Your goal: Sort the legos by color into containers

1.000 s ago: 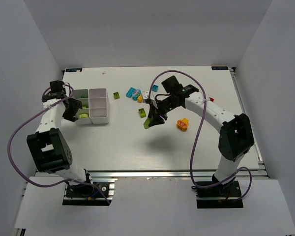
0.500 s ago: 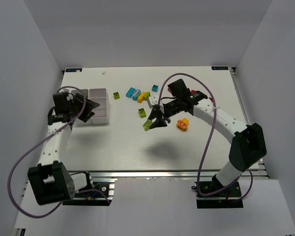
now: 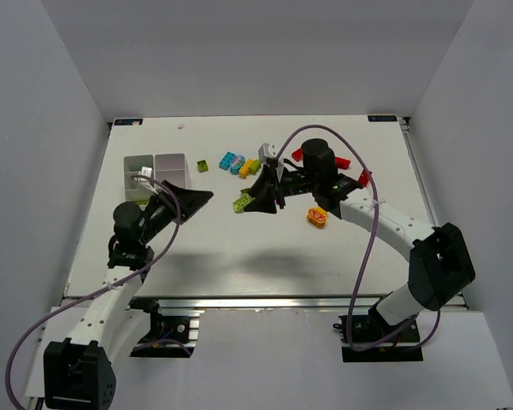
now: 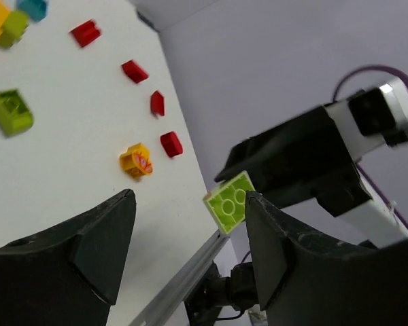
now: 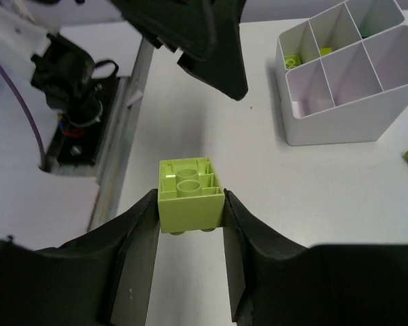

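My right arm bends out at the table's right edge, its forearm stretched left across the middle. My right gripper (image 5: 188, 204) is clamped on a lime brick (image 5: 189, 192), held clear above the table (image 3: 205, 248). My left arm leans in from the near-left corner, and my left gripper (image 3: 197, 198) points right toward that brick, fingers spread with nothing between them. The two grippers face each other, apart. The white tray (image 3: 171, 158) stands far-left, beyond my left wrist.
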`<state>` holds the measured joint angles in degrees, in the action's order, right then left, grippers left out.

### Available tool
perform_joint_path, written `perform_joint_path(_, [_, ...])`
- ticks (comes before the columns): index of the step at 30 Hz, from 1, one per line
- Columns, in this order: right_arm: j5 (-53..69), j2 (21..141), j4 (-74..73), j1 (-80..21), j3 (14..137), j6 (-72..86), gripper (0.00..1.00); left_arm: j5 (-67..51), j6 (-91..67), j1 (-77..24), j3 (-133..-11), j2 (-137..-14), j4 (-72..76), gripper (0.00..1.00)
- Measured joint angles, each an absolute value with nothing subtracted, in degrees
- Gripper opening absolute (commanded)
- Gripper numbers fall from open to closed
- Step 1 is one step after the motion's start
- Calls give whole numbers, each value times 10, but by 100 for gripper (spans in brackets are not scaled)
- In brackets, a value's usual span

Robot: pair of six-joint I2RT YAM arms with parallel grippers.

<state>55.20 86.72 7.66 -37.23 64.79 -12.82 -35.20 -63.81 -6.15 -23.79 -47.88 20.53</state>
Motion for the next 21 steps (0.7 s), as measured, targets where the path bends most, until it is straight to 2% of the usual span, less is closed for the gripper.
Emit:
perform_joint_path(4, [542, 876, 127, -371, 652, 17, 13, -352, -587, -84, -242, -457, 238, 74])
perform_joint_path(10, [549, 922, 169, -363, 660, 179, 13, -345, -450, -154, -250, -443, 209, 75])
perform_joint_path(14, [562, 938, 181, -358, 662, 240, 12, -337, -368, -199, -266, -442, 190, 75])
perform_joint_path(21, [593, 939, 215, -357, 672, 297, 12, -322, -315, -216, -280, -475, 192, 74])
